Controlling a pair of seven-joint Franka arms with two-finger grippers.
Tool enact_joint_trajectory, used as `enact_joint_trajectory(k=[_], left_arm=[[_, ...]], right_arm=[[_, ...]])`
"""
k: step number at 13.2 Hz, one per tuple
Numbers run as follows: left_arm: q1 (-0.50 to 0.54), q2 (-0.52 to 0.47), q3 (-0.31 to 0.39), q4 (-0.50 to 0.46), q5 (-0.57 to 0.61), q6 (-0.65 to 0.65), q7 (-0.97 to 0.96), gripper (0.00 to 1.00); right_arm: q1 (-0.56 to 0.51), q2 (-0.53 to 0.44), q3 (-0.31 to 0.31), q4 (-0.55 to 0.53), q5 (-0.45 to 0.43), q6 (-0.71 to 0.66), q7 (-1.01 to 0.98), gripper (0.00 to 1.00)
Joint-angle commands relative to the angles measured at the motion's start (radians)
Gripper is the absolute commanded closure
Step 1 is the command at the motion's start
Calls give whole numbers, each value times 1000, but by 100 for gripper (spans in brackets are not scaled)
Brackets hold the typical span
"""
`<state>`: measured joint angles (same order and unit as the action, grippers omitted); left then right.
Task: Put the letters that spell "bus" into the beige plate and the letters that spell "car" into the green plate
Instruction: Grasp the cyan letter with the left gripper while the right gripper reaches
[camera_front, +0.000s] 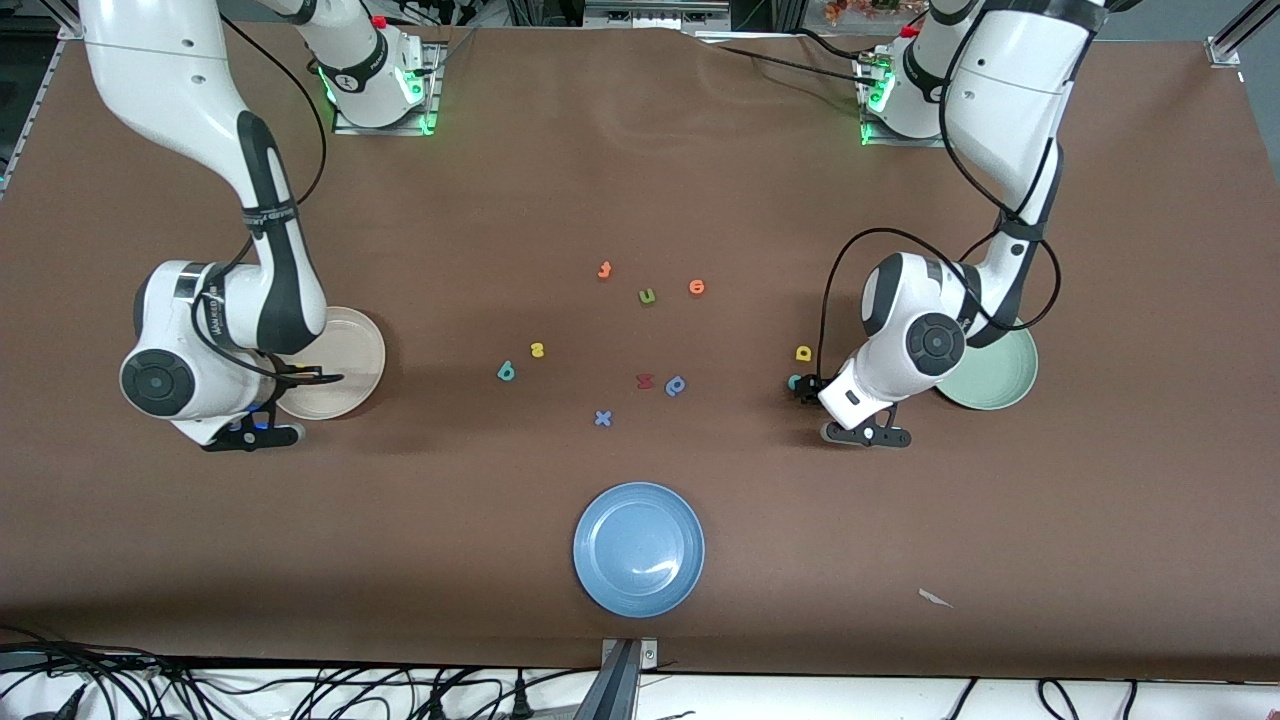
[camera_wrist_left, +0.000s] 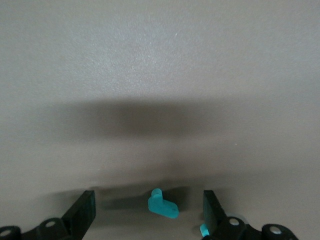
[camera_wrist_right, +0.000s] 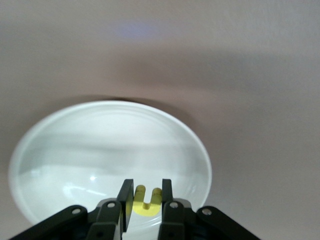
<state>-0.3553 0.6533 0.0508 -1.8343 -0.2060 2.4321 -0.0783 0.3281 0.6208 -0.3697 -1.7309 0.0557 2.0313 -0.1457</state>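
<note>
My right gripper (camera_wrist_right: 146, 192) is shut on the yellow "u" (camera_wrist_right: 147, 201) and holds it just over the beige plate (camera_wrist_right: 100, 145); in the front view this gripper (camera_front: 305, 377) is over that plate (camera_front: 350, 345). My left gripper (camera_wrist_left: 148, 212) is open, down at the table, with the teal "r" (camera_wrist_left: 163, 204) lying between its fingers and touching neither. A second teal bit (camera_wrist_left: 204, 230) shows beside one finger. Seen from the front, the left gripper (camera_front: 803, 388) is beside the yellow "a" (camera_front: 803, 352), with the green plate (camera_front: 1005, 385) close by. The teal "b" (camera_front: 506, 372) and yellow "s" (camera_front: 537, 349) lie mid-table.
Two orange letters (camera_front: 604, 269) (camera_front: 696, 287) and an olive "u" (camera_front: 647, 296) lie toward the robots' bases. A red letter (camera_front: 645, 381), a blue "p" (camera_front: 676, 385) and a blue "x" (camera_front: 602, 418) lie mid-table. The blue plate (camera_front: 638, 548) sits nearest the front camera.
</note>
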Motion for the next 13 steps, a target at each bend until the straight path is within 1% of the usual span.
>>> enact_joint_trajectory(k=[1,2,3,5,6,8,9,10,11,13], left_arm=[[-27,3,24,-8,-24,5,-9,5],[-27,0,24,-13,-23,1,-11,4],[-27,-3,24,-17,-23,-7,-11,4],[-27,-4,24,-29,-21,-8,-11,6],[-27,-9,24,-37,-21,-10,-9,12],[-27,-23,24,-55,-21,-11,-9,26],[-27,-29,24,-62,-21,-13,-11,31],[-27,-30,24,-63,-21,-18,-11,39],[-28,-32,24,-63,-21,-25,-11,41],[-34,-37,24,-63,-21,-30,-32,40]], right_arm=[[-6,-16,0,-73,13,60,-40,69],[-7,-15,0,-72,15,58,-40,31],[-8,-18,0,-62,15,50,-32,1],[2,-42,11,-26,15,38,-25,0],[12,-52,12,12,15,6,-5,0],[67,-52,24,126,16,-130,94,1],[89,-50,40,158,39,-158,165,1],[104,-50,55,162,86,-157,243,1],[123,-43,69,162,125,-145,305,1],[156,-21,90,159,180,-99,417,1]])
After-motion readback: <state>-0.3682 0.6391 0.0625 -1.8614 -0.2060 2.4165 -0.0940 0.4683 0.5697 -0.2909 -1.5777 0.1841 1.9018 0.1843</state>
